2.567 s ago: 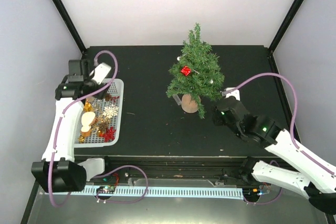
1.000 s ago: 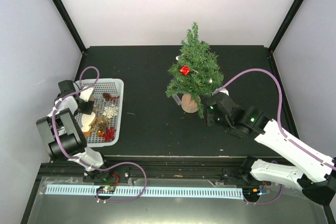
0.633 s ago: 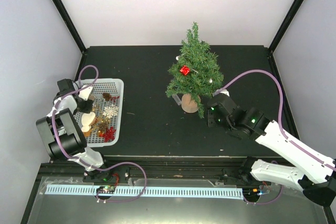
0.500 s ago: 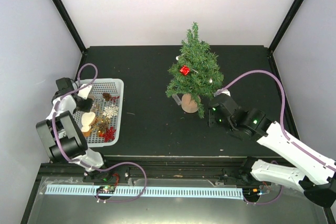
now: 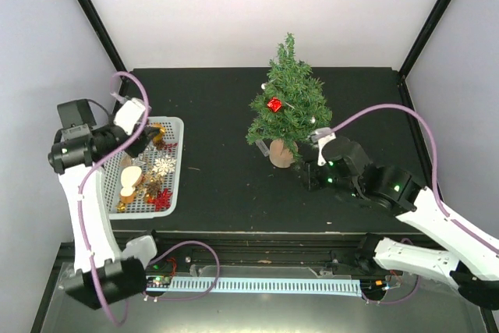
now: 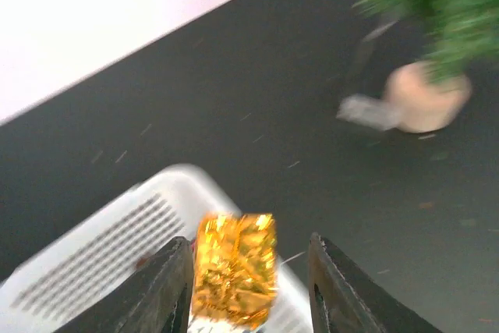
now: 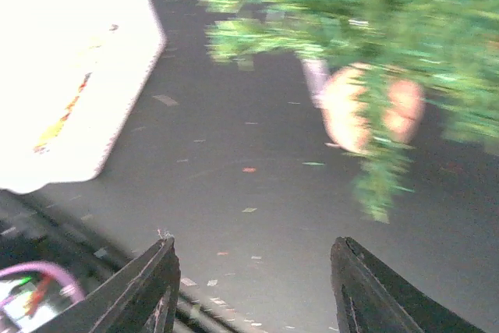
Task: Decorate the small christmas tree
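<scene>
The small christmas tree point(image 5: 290, 107) stands at the back middle of the black table on its tan stump point(image 5: 281, 154), with a red ornament point(image 5: 274, 104) among its branches. My left gripper point(image 5: 152, 134) hovers over the far end of the white tray point(image 5: 176, 185). In the left wrist view a gold foil ornament point(image 6: 234, 271) hangs in the left gripper point(image 6: 249, 286), against the left finger, with a gap to the right finger. My right gripper point(image 5: 308, 169) is low beside the stump, on its right. In its wrist view the right gripper point(image 7: 253, 286) is open and empty above bare table.
The tray holds several ornaments, among them a white snowflake point(image 5: 163, 166), a red one point(image 5: 161, 200) and tan wooden pieces point(image 5: 130, 178). A small grey tag point(image 6: 366, 111) lies by the stump point(image 6: 425, 99). Black frame posts stand at the back corners.
My left arm has risen from the tray and swung up over its far end, carrying the gold ornament. The right gripper has crept a little closer to the tree's stump.
</scene>
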